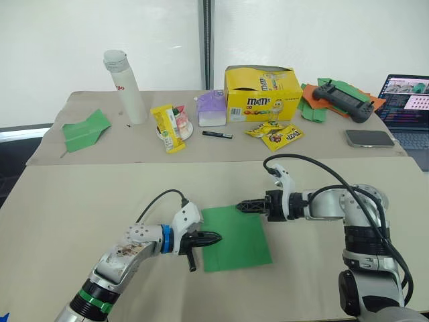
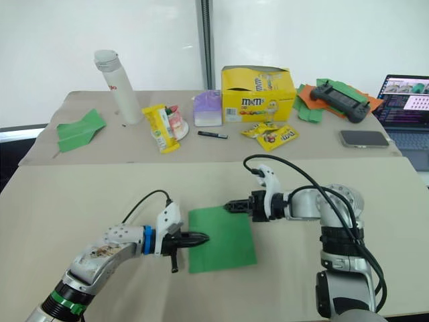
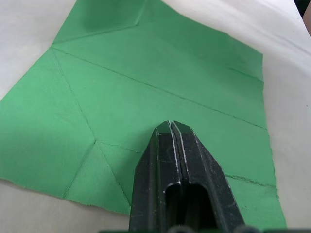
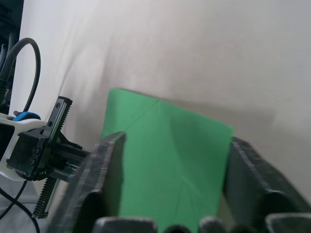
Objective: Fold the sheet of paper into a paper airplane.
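The yellow box (image 1: 262,93) and yellow packets (image 1: 276,134) read "m&m's"

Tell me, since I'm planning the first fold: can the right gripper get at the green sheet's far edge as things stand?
Probably yes. The right gripper is open at the sheet of paper's far edge, with nothing between them; the left gripper, shut, sits over the sheet's left side.

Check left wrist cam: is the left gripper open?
No. The left gripper has its two black fingers pressed together, tips over the creased sheet of paper.

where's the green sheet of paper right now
The sheet of paper lies flat on the near table, centre of the head view, between the left gripper and right gripper.
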{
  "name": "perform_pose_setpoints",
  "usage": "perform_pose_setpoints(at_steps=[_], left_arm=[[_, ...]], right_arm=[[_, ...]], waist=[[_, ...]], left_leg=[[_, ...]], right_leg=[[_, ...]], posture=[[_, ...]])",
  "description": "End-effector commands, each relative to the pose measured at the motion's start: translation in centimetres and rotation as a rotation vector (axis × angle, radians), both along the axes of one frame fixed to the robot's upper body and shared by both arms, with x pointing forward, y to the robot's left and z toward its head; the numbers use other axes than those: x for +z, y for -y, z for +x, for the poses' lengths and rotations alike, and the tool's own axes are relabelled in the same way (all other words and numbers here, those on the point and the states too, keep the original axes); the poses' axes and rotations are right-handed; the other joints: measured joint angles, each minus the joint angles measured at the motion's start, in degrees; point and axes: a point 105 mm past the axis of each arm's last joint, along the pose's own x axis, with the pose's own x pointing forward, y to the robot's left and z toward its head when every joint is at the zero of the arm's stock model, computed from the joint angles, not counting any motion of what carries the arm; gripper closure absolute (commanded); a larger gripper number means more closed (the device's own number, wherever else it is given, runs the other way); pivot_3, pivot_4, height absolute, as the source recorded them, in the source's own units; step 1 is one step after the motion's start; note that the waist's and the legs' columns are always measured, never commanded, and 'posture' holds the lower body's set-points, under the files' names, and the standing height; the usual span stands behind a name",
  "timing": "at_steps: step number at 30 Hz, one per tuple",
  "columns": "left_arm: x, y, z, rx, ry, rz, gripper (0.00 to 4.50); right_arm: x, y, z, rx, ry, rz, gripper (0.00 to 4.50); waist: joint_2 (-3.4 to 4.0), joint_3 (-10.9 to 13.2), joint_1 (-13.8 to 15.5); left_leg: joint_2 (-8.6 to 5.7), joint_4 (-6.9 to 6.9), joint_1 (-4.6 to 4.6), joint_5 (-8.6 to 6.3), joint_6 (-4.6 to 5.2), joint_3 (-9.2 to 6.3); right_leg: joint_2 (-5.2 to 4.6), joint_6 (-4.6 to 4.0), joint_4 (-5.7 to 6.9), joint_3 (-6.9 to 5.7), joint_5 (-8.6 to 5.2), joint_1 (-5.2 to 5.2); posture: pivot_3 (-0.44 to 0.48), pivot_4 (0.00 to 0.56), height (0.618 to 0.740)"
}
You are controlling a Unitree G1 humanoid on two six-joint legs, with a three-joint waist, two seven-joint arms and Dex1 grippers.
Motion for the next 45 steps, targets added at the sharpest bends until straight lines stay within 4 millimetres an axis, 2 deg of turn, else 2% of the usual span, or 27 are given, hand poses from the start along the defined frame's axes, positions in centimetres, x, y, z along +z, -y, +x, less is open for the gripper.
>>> perform_pose_setpoints(at_steps=[1,5,6,11,16,18,20,22,24,30,34,38,42,45], left_arm=[[-1.7,-0.5,-0.2,0.032,-0.049,0.047,4.50],[-2.2,-0.7,-0.1,0.028,-0.054,0.053,4.50],[-2.3,-0.8,-0.1,0.027,-0.055,0.055,4.50],[-2.4,-1.0,0.0,0.018,-0.052,0.059,4.50],[0.2,-0.1,1.6,0.069,-0.063,-0.070,4.50],[1.2,0.2,2.0,0.069,-0.053,-0.091,4.50],[2.1,0.4,2.5,0.076,-0.031,-0.093,4.50],[2.9,0.5,3.0,0.088,-0.010,-0.091,4.50],[4.0,0.7,3.8,0.114,0.013,-0.105,4.50],[5.7,1.5,4.3,0.120,0.033,-0.125,4.50],[7.2,1.7,5.0,0.132,0.048,-0.162,4.50],[8.2,2.0,6.1,0.152,0.068,-0.171,4.50],[8.6,2.0,8.9,0.245,0.139,-0.127,4.50],[8.6,3.0,10.4,0.242,0.166,-0.090,4.50]], right_arm=[[1.0,-0.2,0.0,0.007,0.080,0.021,3.05],[1.1,0.3,0.1,-0.023,0.099,0.040,4.38],[1.1,0.5,0.0,-0.027,0.098,0.043,4.45],[1.5,0.5,-0.3,-0.016,0.140,0.040,4.45],[4.2,-1.1,-0.3,0.061,0.551,-0.045,4.45],[3.9,-0.7,0.1,0.093,0.687,-0.171,4.45],[3.7,-0.3,0.8,0.121,0.816,-0.283,4.45],[3.5,0.0,1.3,0.101,0.879,-0.320,4.45],[2.9,0.4,1.5,0.095,0.940,-0.383,4.45],[0.9,-0.3,0.5,0.240,1.144,-0.577,4.45],[0.1,-1.0,-0.1,0.324,1.218,-0.669,4.45],[-1.0,-1.8,-1.0,0.385,1.225,-0.688,4.45],[-1.7,-1.7,-1.3,0.382,1.143,-0.669,4.45],[-2.3,-2.1,-1.7,0.392,1.080,-0.642,4.45]], waist=[[0.00,0.00,0.03],[0.00,0.00,0.09],[0.00,0.00,0.10],[0.00,0.00,0.19],[0.01,0.01,0.22],[0.00,0.02,0.08],[-0.01,0.03,0.02],[-0.03,0.04,0.06],[-0.04,0.05,0.10],[-0.08,0.07,0.03],[-0.09,0.08,0.07],[-0.11,0.09,0.22],[-0.14,0.11,0.26],[-0.16,0.12,0.28]], left_leg=[[0.00,0.00,-0.01,0.00,0.00,0.00],[0.00,0.00,-0.02,0.00,0.00,0.00],[0.00,0.00,-0.02,0.00,0.00,0.01],[0.00,0.00,-0.02,0.00,0.00,0.01],[-0.01,0.01,-0.12,0.00,0.00,0.00],[-0.03,0.03,-0.14,0.00,0.00,0.03],[-0.04,0.03,-0.15,0.00,-0.01,0.10],[-0.04,0.03,-0.18,0.00,-0.01,0.14],[-0.03,0.01,-0.19,0.00,-0.01,0.11],[-0.08,0.00,-0.29,0.00,-0.01,0.05],[-0.07,0.01,-0.28,0.01,-0.03,0.04],[-0.09,0.04,-0.28,0.02,-0.05,0.04],[-0.11,0.04,-0.28,0.02,-0.05,0.02],[-0.12,0.06,-0.27,0.04,-0.07,0.02]], right_leg=[[0.00,0.00,0.00,0.00,0.00,-0.01],[-0.01,0.00,0.00,0.00,0.00,-0.01],[-0.01,0.00,0.00,0.01,0.00,-0.02],[-0.01,0.00,-0.01,0.01,0.00,-0.02],[-0.03,0.07,-0.01,-0.01,-0.02,-0.10],[-0.03,0.50,-0.02,-0.04,-0.25,-0.11],[-0.04,0.57,-0.02,-0.03,-0.29,-0.15],[-0.04,0.56,0.00,-0.03,-0.28,-0.22],[-0.03,0.17,0.02,-0.03,-0.05,-0.24],[-0.07,0.10,-0.01,0.01,-0.01,-0.33],[-0.05,0.10,0.01,-0.01,-0.01,-0.33],[-0.05,0.09,0.00,-0.02,-0.01,-0.30],[-0.05,0.09,-0.01,-0.01,0.00,-0.28],[-0.04,0.08,0.00,-0.03,0.01,-0.26]], posture=[[0.000,0.150,0.740],[0.000,0.150,0.740],[0.000,0.150,0.740],[0.000,0.150,0.740],[0.000,0.150,0.740],[0.000,0.150,0.740],[0.000,0.150,0.740],[0.000,0.150,0.740],[0.000,0.150,0.740],[0.000,0.150,0.740],[0.000,0.150,0.740],[0.000,0.150,0.740],[0.000,0.150,0.740],[0.000,0.150,0.740]])
